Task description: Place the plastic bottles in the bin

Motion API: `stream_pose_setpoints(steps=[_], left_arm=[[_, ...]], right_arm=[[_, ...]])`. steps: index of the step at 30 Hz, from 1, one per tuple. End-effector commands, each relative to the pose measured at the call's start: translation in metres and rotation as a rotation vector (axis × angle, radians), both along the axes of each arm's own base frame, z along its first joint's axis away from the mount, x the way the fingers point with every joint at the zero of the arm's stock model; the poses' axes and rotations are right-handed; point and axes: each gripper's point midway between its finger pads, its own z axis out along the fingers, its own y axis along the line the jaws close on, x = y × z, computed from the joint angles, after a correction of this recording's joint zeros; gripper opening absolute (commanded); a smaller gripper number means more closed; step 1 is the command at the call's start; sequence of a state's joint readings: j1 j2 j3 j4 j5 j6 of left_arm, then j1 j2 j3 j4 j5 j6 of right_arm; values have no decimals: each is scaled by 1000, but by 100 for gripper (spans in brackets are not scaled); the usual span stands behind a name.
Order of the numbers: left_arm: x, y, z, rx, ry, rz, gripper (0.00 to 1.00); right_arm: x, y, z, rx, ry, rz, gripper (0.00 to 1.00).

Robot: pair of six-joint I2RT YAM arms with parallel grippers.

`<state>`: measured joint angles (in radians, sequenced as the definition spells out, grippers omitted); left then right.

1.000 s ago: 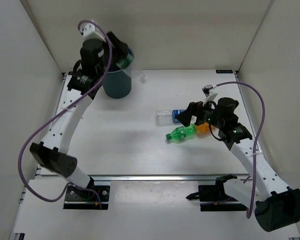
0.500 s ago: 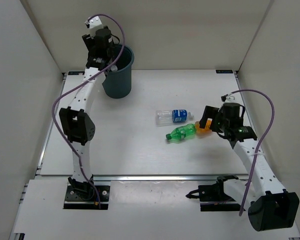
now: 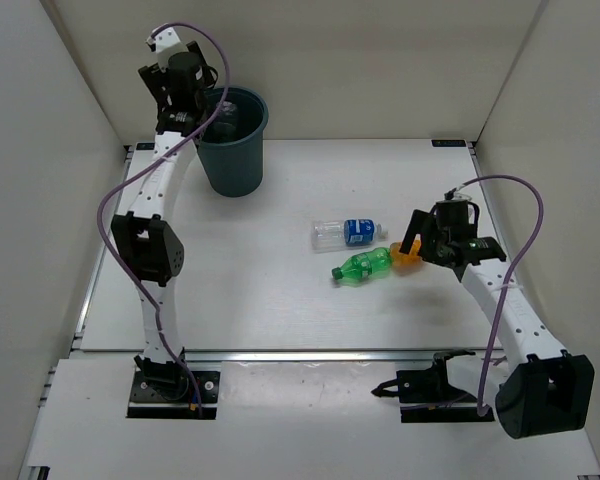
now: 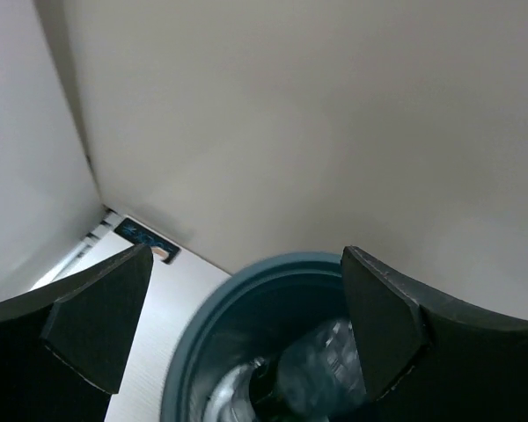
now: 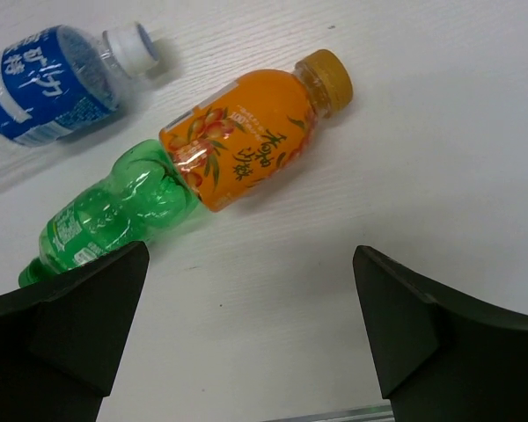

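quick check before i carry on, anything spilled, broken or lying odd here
Nothing spilled or broken. The blue-label bottle, green bottle and orange bottle lie on their sides on the table. The bin stands upright with a clear bottle inside.

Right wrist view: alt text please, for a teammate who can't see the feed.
An orange bottle lies on its side on the white table, just beyond the open right pincer, which touches nothing. Its base butts against a green bottle at lower left; a clear blue-labelled bottle with a white cap lies apart at upper left.
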<state>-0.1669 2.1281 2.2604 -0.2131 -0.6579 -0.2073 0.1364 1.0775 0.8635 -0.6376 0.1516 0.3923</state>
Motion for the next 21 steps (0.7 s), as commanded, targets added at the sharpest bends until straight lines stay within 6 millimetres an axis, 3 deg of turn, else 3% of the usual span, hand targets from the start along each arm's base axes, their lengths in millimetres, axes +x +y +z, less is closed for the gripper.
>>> stream_pose_setpoints(steps=[1, 4, 5, 6, 7, 8, 9, 10, 12, 13, 15, 16, 17, 21], left_arm=[[-26, -32, 55, -48, -69, -136, 99], [-43, -61, 54, -64, -2, -249, 98], [-55, -77, 61, -68, 9, -305, 98], [-70, -91, 55, -49, 61, -338, 99], [-87, -106, 40, -26, 127, -362, 98], [-98, -115, 12, 3, 216, -371, 98], [-121, -129, 20, 24, 216, -379, 99], [-133, -131, -13, 37, 303, -374, 98], [-177, -152, -56, -23, 411, -494, 99], [-189, -157, -67, -113, 422, -530, 99], [-230, -159, -109, -312, 462, -699, 99], [-247, -161, -100, -394, 422, -757, 99], [-259, -160, -126, -414, 457, -768, 99], [-312, -148, -143, -337, 542, -734, 99]], right_arm=[[9, -15, 8, 53, -4, -160, 99], [19, -16, 3, 151, 4, -259, 100], [21, -20, 3, 160, -2, -292, 99], [28, -19, 2, 176, -1, -318, 99], [33, -19, -1, 191, -3, -345, 99], [37, -21, -6, 187, 5, -363, 99], [42, -21, -3, 201, -20, -383, 99], [49, -19, -3, 218, -39, -401, 99], [55, -18, -12, 230, -38, -441, 99], [61, -16, -13, 248, -52, -456, 99], [64, -14, -23, 249, -38, -474, 99], [65, -17, -27, 250, -34, -499, 99], [64, -17, -31, 250, -25, -510, 100], [55, -14, -60, 277, 38, -529, 99]])
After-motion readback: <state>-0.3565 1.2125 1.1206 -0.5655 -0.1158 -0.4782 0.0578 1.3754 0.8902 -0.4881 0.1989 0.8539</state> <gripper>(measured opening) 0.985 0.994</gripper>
